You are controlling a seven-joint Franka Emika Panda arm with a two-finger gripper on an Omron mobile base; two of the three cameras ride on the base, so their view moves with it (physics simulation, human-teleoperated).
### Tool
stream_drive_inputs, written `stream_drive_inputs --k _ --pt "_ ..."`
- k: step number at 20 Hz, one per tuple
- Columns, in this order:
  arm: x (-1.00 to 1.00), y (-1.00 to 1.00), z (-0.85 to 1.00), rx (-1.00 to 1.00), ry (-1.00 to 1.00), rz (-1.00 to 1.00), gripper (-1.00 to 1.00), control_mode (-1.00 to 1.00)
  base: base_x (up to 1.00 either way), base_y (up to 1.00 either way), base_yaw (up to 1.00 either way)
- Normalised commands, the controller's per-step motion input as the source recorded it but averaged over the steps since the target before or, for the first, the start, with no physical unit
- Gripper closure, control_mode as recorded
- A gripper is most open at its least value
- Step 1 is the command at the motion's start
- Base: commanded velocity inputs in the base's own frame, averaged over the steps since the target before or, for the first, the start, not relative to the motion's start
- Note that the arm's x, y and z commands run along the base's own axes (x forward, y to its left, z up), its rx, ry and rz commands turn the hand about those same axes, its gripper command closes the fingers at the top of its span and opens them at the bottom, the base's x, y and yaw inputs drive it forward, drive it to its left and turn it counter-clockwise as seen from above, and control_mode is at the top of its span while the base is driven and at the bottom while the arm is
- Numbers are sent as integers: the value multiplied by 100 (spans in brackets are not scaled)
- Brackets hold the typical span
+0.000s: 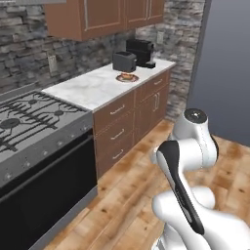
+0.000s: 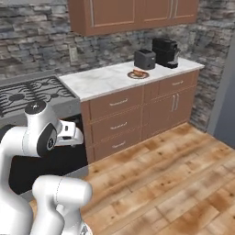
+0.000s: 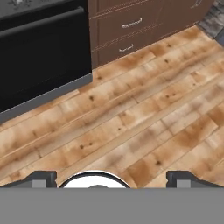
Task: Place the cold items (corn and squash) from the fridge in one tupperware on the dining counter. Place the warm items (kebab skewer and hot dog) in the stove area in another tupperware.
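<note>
Standing at the left of both base views: the stove (image 1: 34, 119), a steel gas range with black burner grates and a glossy black oven front, the same dark door showing at the top left of the hand view. Butting against its right side: a short marbled worktop (image 1: 97, 88) in white-grey, sitting on brown drawers and cupboard doors with slim metal handles. Resting on that worktop near the back: a small round plate (image 1: 127, 77) carrying something tan and reddish, too small to identify. Sitting just behind the plate: a boxy dark toaster (image 1: 124, 61), and beside it a taller black coffee machine (image 1: 140, 51). Hanging above: brown wall cabinets (image 1: 102, 17) against a rough grey stone wall. Rising at the far right of the left base view: a flat grey panel, likely the fridge (image 1: 227, 68). Spreading across the lower half: a warm, knotted wooden plank floor (image 3: 131, 118). Folding up in the foreground: the white arm (image 1: 190, 146) with dark joints. Pointing down at the planks in the hand view: the gripper (image 3: 112, 180), jaws spread wide and released, grasping nothing, tips well apart at the bottom edge.
</note>
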Motion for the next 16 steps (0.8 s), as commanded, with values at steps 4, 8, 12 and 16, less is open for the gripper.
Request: stream_drive_inputs --k 4,8,12,16 --pt "0 0 0 0 0 0 -100 100 100 -78 31" --pt "0 0 0 0 0 0 -100 100 100 -72 31" --pt "0 0 0 0 0 0 -100 100 100 -73 33" --pt "0 0 0 0 0 0 -100 100 100 -69 33"
